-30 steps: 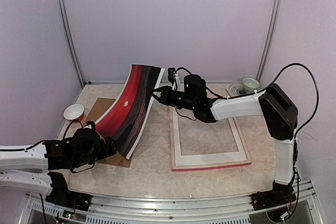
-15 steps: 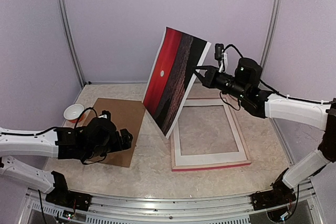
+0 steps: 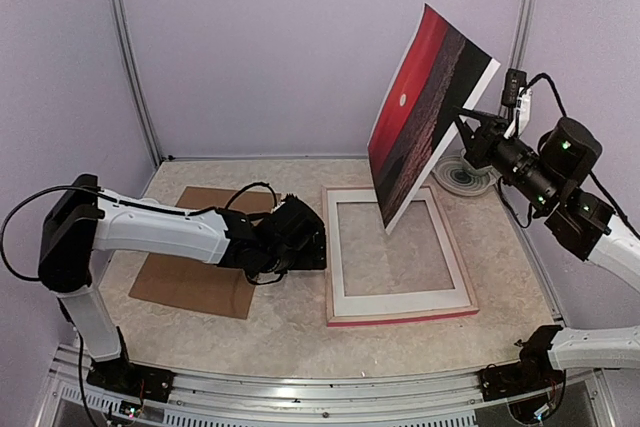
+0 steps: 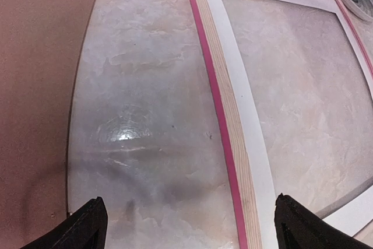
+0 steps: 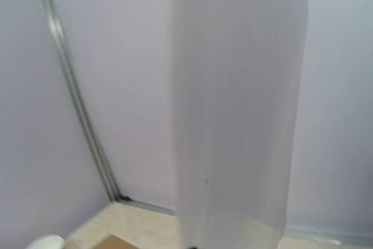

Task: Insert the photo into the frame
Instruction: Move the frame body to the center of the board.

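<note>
Above the pink rectangular frame's [image 3: 400, 316] far right, your right gripper [image 3: 466, 117] pinches the large red sunset photo [image 3: 425, 112] aloft, tilted; your left gripper [image 4: 192, 227] stands spread wide beside the frame's left edge.

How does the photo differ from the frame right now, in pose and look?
The photo hangs tilted in the air, pinched at its edge by the right gripper; the frame lies flat on the table. The photo is a solid red-and-dark print; the frame is an open border, pale wood with a pink edge. Both are rectangular.
</note>
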`<state>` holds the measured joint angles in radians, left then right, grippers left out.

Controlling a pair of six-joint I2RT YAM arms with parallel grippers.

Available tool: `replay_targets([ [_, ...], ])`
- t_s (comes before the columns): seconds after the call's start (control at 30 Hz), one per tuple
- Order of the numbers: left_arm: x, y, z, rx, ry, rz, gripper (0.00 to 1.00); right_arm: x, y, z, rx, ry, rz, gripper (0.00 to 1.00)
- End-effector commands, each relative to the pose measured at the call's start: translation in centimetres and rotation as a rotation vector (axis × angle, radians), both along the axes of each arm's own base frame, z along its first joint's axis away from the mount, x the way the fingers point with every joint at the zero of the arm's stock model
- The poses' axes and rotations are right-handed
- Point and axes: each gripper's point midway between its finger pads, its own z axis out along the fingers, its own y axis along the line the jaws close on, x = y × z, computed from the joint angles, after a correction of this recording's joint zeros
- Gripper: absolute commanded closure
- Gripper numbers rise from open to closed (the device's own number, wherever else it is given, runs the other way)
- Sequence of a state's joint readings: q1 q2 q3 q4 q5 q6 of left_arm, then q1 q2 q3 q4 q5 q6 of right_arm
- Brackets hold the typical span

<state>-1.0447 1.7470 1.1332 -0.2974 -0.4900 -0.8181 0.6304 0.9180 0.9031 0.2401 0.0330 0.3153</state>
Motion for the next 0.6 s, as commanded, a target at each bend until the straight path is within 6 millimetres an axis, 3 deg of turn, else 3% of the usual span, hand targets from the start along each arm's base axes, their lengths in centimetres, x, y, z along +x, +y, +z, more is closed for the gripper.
replay_targets([
  [0.0, 1.2, -2.6, -1.1, 0.046, 0.009, -0.048, 0.02, 0.7, -1.6, -3.3, -0.092, 0.079, -0.094, 1.00],
  [0.23, 3.3, -5.0, -2.6, 0.036, 0.017, -0.059, 0.15, -0.5, -2.7, -3.0, -0.070, 0.070, -0.104, 1.00],
  [0.57, 4.4, -5.9, -5.7, 0.070, 0.043, -0.060, 0.30, -1.0, -2.7, -2.5, -0.055, 0.065, -0.085, 1.00],
])
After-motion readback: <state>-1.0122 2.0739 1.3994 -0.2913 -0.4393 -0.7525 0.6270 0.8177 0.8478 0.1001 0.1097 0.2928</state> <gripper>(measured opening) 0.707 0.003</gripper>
